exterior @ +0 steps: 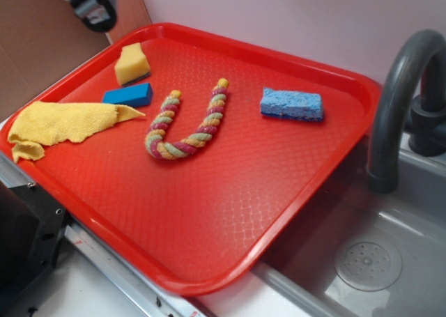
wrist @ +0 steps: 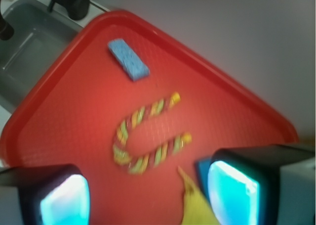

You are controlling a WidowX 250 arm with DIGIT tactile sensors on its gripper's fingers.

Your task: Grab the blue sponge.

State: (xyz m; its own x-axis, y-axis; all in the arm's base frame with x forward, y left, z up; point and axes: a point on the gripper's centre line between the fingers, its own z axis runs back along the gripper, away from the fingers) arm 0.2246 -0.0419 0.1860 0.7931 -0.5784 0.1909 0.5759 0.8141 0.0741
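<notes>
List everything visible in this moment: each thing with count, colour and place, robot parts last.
tray: 1, red, beside the sink
blue sponge: 1, light blue, right part of tray
rope: 1, multicoloured, U-shaped, tray centre
blue block: 1, bright blue, left of rope
yellow sponge: 1, yellow, behind the block
cloth: 1, yellow, tray's left edge
sink: 1, grey, right of tray
faucet: 1, dark grey, over sink
gripper: 1, black with cyan-lit pads, open, above tray near cloth
</notes>
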